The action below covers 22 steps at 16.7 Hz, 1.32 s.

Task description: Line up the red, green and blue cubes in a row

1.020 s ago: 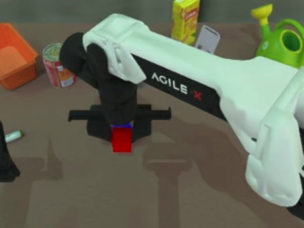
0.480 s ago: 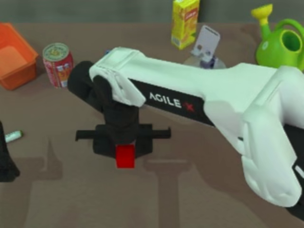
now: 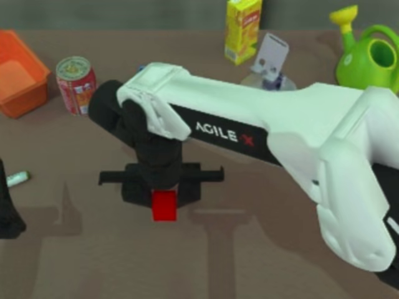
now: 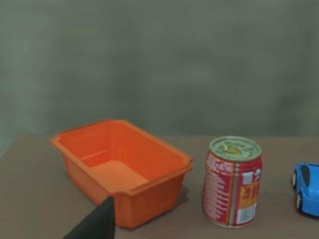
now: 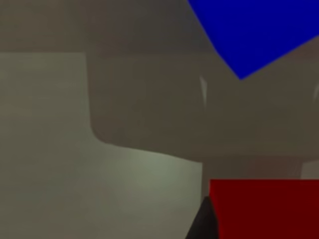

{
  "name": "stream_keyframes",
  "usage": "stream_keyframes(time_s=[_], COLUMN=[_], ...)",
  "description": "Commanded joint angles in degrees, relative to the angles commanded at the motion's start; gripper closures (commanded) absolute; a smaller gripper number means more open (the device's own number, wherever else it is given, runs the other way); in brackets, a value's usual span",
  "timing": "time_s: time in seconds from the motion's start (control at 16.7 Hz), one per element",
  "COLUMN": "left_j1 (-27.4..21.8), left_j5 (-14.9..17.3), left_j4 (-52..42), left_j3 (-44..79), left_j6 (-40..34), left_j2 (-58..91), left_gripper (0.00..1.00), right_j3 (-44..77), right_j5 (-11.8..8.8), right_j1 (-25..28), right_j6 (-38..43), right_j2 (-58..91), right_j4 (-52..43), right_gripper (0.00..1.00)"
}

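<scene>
Top view: the right arm is stretched from the right edge of the frame toward the centre, and its right gripper (image 3: 163, 194) is set low over the red cube (image 3: 164, 205), which lies just below centre on the desk (image 3: 93, 249). In the right wrist view the red cube (image 5: 264, 209) is seen close against a dark fingertip (image 5: 205, 221), and the blue cube (image 5: 254, 30) is seen beyond it, apart from it. Whether the jaws are clamped on the red cube or standing apart cannot be told. The blue cube is hidden in the top view, and the green cube is found in no view. The task is judged to be at an early or middle stage: a row of three is not shown, and the green cube at least remains to be placed.

The left gripper (image 3: 7, 218) is parked at the left edge; its jaws cannot be judged.

The desk is a plain brown surface. An orange bin (image 3: 19, 75) and a soda can (image 3: 76, 84) are noted at upper left, a yellow carton (image 3: 243, 28) at top centre, and a green watering can (image 3: 368, 56) at upper right. A plain grey wall (image 4: 159, 59) is recorded behind.
</scene>
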Motion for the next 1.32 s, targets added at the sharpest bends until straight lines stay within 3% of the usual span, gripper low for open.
stream_keyframes(time_s=[0.36,0.96,1.32], left_j1=[0.00,0.00,0.00], left_j5=[0.00,0.00,0.00], left_j4=[0.00,0.00,0.00], left_j3=[0.00,0.00,0.00], left_j6=[0.00,0.00,0.00], left_j2=[0.00,0.00,0.00], left_gripper=[0.00,0.00,0.00], right_j3=[0.00,0.20,11.57], right_j5=[0.00,0.00,-0.03], right_j1=[0.00,-0.11,0.45], right_j6=[0.00,-0.02,0.21], right_j2=[0.00,0.04,-0.08], right_j4=[0.00,-0.20,-11.92], right_gripper=[0.02,0.00,0.00])
